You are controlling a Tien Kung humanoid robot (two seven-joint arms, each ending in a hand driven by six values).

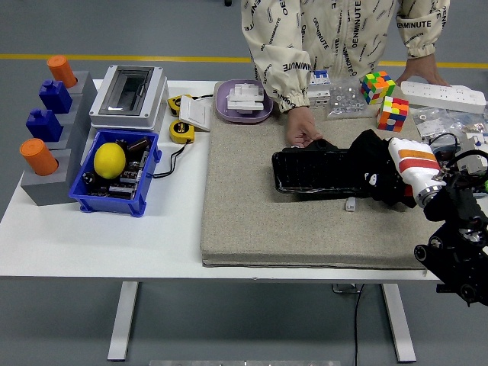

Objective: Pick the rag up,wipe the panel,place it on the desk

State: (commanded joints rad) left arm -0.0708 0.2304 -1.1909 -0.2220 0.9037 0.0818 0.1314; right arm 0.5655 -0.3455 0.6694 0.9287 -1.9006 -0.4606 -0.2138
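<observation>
A black glossy panel (313, 171) lies flat on the grey mat (252, 221) in the head view. My right hand (393, 177), white-backed with orange stripes, is shut on a black rag (372, 174) that presses on the panel's right end. A person's hand (303, 130) rests on the panel's far left corner and steadies it. The rag hides the panel's right edge and my fingertips. My left arm is out of view.
A small grey part (350, 203) lies just in front of the panel. Two colour cubes (392, 113) and a power strip (442, 97) stand behind my hand, and a bowl of cables (457, 164) sits at the right. A blue bin (149, 171) with a lemon is at the left.
</observation>
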